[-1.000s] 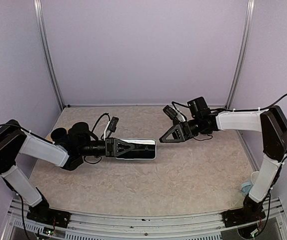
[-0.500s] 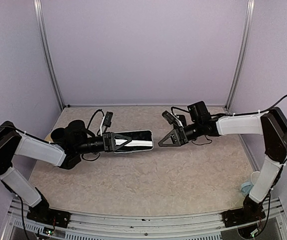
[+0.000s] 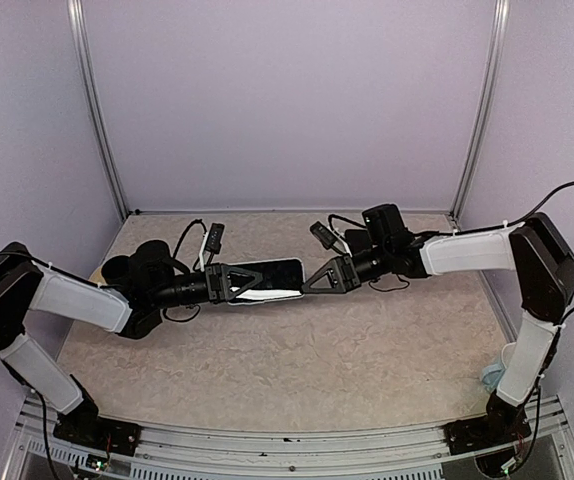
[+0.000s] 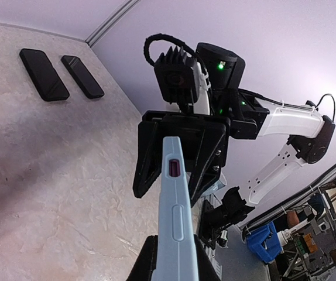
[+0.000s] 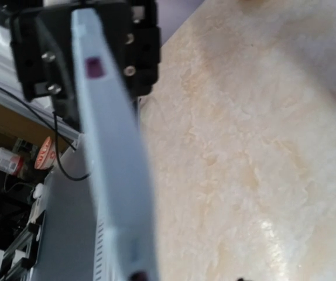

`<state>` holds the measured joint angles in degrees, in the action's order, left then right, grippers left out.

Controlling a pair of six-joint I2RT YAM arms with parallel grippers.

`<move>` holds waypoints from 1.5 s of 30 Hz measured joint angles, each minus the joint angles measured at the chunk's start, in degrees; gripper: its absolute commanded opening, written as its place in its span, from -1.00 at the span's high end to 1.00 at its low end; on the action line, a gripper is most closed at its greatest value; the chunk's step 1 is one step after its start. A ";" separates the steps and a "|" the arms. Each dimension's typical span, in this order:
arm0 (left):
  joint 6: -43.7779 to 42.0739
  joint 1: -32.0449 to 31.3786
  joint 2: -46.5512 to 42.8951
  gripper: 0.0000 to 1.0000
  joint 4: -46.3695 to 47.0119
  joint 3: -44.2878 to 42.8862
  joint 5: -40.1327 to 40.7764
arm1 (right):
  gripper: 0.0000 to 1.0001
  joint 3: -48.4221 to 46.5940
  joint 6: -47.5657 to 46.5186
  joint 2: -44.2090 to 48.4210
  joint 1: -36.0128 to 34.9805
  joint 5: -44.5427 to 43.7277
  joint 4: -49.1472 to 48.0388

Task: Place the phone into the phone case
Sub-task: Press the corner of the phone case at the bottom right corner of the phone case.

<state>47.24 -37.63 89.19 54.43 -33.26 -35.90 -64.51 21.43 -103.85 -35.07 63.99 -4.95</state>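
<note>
The phone case [image 3: 282, 275] is held above the middle of the table [image 3: 367, 350]. The left gripper [image 3: 257, 282] clasps its left end. The right gripper [image 3: 312, 283] faces it from the right, one finger either side of the free end, seemingly not touching. Near the wall, a flat slab [image 4: 42, 74] and a second slab [image 4: 82, 76] lie side by side on the table.

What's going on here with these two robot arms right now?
The left hand is clamped on one end of a light blue phone case, holding it up off the table. The right hand faces it, jaws open on either side of the case's free end. It looks like a handover or regrip.
</note>
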 measured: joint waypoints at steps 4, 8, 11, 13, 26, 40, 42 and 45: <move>0.11 0.00 0.00 1.00 0.02 0.24 0.00 | 0.18 -0.26 1.25 -1.27 -0.02 -0.31 -1.09; 0.15 0.00 0.00 1.00 0.13 0.55 0.04 | 0.53 -0.44 2.40 -1.38 -0.04 -0.15 -2.12; 0.26 0.07 0.00 1.00 0.17 0.68 0.44 | 0.80 -1.09 3.58 -1.64 -0.13 0.72 -2.97; 0.33 0.17 0.00 1.00 0.26 0.87 0.68 | 0.97 -1.46 4.02 -1.90 -0.26 1.14 -3.48; 0.79 0.44 0.00 0.97 0.35 1.66 0.98 | 1.00 -2.51 1.75 -2.23 -0.63 -0.61 -0.50; 0.74 0.59 0.02 1.00 0.33 1.95 0.96 | -0.30 -6.64 -12.15 1.73 -1.29 -13.92 14.51; 0.74 0.59 0.00 1.00 0.09 1.95 1.01 | -0.84 -6.49 -15.65 3.87 -1.29 -17.40 16.17; 0.76 0.59 0.00 1.00 -1.16 1.92 1.57 | -0.99 -4.55 -22.45 8.98 -1.60 -23.30 16.26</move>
<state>48.01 -37.04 89.19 53.28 -31.33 -34.33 -69.06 -1.02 -94.87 -36.67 40.69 11.31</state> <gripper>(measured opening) 0.107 0.912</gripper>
